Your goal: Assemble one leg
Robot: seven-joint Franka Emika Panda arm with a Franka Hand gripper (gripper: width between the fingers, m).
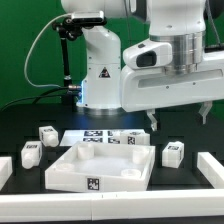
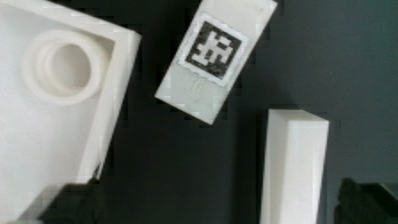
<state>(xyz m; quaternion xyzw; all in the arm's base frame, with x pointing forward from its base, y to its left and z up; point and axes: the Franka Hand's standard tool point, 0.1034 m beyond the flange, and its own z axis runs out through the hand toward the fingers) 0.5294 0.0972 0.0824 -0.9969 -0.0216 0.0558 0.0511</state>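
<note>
The fingers (image 1: pixel 152 120) are apart and empty, above the worktop (image 1: pixel 193 143). One leg (image 1: pixel 173 153) lies at the exterior view's right of the tray (image 1: pixel 120 182); two more at its left.

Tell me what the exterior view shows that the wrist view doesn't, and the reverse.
Exterior view only: the arm, the marker board, two more legs at the exterior view's left, and the tray-like piece seen whole.
Wrist view only: a close look at the round socket in that piece's corner.
Both: the tray-like piece, what looks like the same leg beside it, a white bar, and the jaws, spread with nothing between them.
</note>
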